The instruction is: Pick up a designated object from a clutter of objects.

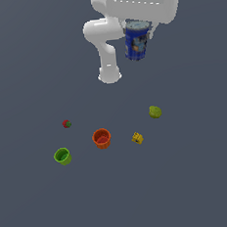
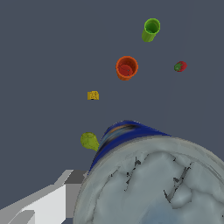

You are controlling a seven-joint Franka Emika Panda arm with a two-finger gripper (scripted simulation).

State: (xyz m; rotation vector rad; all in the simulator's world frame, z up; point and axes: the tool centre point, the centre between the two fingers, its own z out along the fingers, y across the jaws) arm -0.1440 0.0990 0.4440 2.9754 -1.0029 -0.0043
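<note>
Holding the blue can [image 1: 137,40] high above the worktop [image 1: 200,176], pincer [image 1: 138,30] closed on it near its top, fingers mostly hidden. Looks like the pick itself is done; little left beyond keeping it aloft. Well below, apart from each other: orange cup [image 1: 101,138], green cup [image 1: 63,156], red fruit [image 1: 66,124], yellow-green fruit [image 1: 155,112], yellow piece [image 1: 137,138]. Plain dark grey worktop, featureless, no walls visible.

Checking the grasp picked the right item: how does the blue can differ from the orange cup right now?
The blue can is held up at the gripper, well above the floor; the orange cup stands on the floor. The can's top is closed, silver-grey; the cup is open-topped. The can carries a colourful label; the cup is plain orange. Both are small, roughly cylindrical.
</note>
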